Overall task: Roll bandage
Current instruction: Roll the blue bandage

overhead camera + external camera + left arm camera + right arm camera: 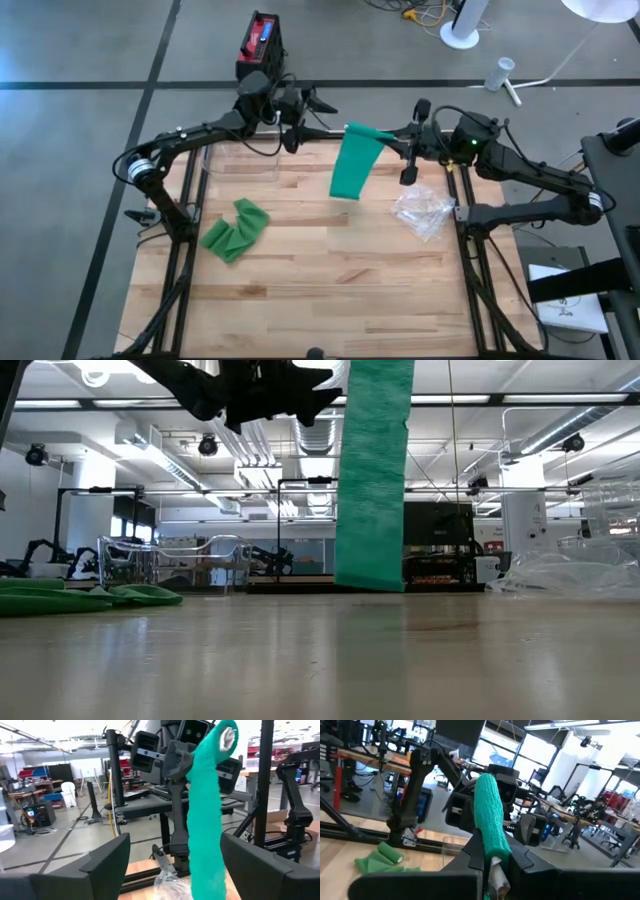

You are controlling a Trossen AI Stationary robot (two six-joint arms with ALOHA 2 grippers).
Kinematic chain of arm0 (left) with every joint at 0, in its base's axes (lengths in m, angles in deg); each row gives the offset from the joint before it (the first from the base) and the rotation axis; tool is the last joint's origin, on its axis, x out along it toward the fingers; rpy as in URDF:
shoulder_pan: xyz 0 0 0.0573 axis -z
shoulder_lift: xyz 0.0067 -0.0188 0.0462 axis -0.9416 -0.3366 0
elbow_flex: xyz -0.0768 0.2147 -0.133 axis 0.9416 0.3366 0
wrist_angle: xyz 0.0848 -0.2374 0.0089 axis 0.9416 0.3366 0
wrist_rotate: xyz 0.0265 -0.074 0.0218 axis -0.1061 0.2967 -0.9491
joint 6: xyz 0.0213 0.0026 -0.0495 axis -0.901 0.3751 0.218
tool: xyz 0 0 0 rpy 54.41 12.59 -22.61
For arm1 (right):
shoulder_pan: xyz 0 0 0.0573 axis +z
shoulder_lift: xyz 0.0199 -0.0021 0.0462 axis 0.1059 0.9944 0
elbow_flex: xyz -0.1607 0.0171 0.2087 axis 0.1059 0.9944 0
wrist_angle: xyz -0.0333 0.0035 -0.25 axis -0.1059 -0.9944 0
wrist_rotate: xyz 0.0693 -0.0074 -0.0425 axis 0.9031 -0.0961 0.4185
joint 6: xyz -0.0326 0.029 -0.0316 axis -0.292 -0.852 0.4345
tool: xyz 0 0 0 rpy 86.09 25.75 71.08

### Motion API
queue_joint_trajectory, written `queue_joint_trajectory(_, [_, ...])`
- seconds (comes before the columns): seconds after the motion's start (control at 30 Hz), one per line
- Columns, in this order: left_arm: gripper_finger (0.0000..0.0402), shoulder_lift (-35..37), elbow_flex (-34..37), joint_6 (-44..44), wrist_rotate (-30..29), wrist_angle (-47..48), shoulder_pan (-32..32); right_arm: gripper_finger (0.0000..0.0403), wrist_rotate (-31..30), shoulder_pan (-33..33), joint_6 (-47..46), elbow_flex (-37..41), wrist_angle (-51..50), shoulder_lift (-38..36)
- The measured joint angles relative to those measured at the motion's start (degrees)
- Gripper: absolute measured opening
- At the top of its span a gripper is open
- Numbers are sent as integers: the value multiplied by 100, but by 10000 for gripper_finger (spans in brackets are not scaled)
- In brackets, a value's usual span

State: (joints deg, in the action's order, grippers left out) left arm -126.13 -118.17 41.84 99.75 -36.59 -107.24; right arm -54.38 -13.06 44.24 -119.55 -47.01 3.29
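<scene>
1. Loose green bandage pile (235, 231) lay on the wooden table (330, 290), well below and toward the near side from the left gripper (300, 115).
2. Left gripper was raised above the table's far edge, fingers (107, 857) spread, gripping nothing; the hanging strip was just ahead of it, not touching.
3. Green bandage strip (353, 162) hung down from the right gripper (412, 140), between the two grippers, lower end just above the table.
4. Right gripper was clamped on the strip's upper end.
5. Crumpled clear plastic wrapper (424, 211) lay below the right gripper.
</scene>
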Motion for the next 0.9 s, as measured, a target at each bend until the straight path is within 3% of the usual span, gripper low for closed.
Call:
queue_joint_trajectory(0.2, [317,-22,-108,428,40,-9,105,18,0,-2,345,-293,-12,503])
queue_joint_trajectory(0.43, [326,7,-116,1200,673,-5,119,18,-143,-2,1033,-680,-40,1014])
queue_joint_trajectory(0.9, [331,27,-388,3284,1201,36,86,18,-417,-2,2614,-773,-142,1250])
